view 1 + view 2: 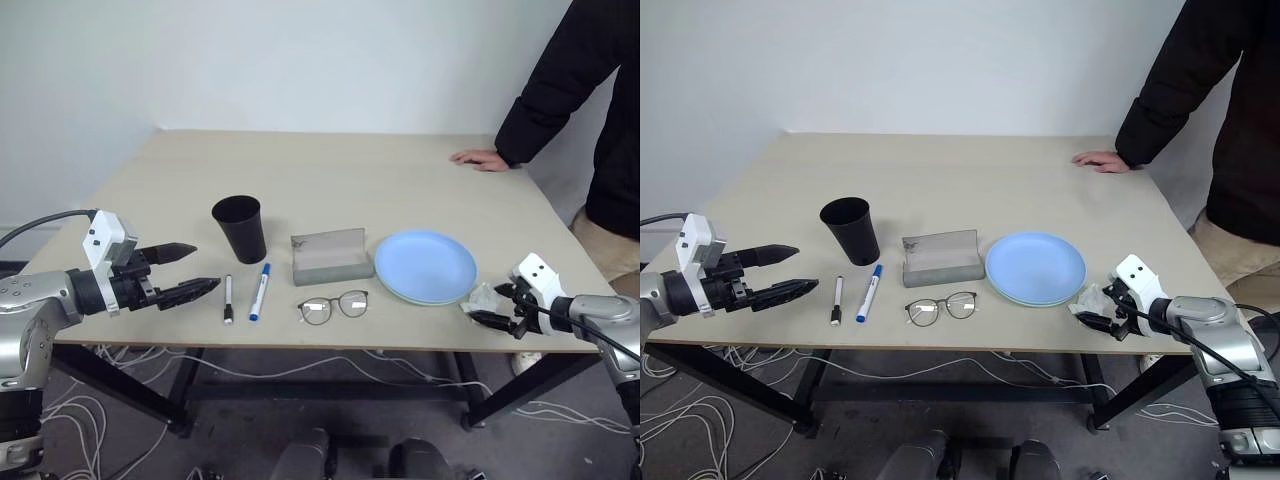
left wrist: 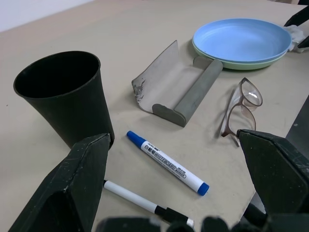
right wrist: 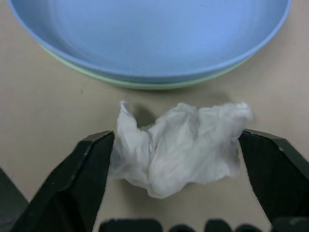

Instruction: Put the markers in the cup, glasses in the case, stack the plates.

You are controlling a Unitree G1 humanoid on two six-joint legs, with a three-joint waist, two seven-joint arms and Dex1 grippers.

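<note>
Over at the right edge of the bench [image 1: 330, 160], the right gripper [image 3: 176, 145] sits low with its two black fingers [image 3: 82, 183] spread on either side of a crumpled white tissue [image 3: 178, 145]; the tissue lies between them, and whether they are pressing on it I cannot tell. Just beyond the tissue, the blue plate [image 1: 425, 265] rests on top of the green plate [image 3: 145, 83], whose rim peeks out underneath. Left of the plates, the grey case [image 1: 328, 257] lies open with its lid tilted back, and the glasses [image 1: 333, 306] sit folded on the bench in front of it, near the front edge. Further left, the blue-capped marker [image 1: 259, 292] and the black-capped marker [image 1: 228, 299] lie side by side, apart, just in front of the upright black cup [image 1: 240, 228]. The left gripper [image 1: 195, 270] hovers off the bench's left side, wide apart and empty, pointing toward the markers. A person's hand [image 1: 478, 158] rests on the far right edge.
</note>
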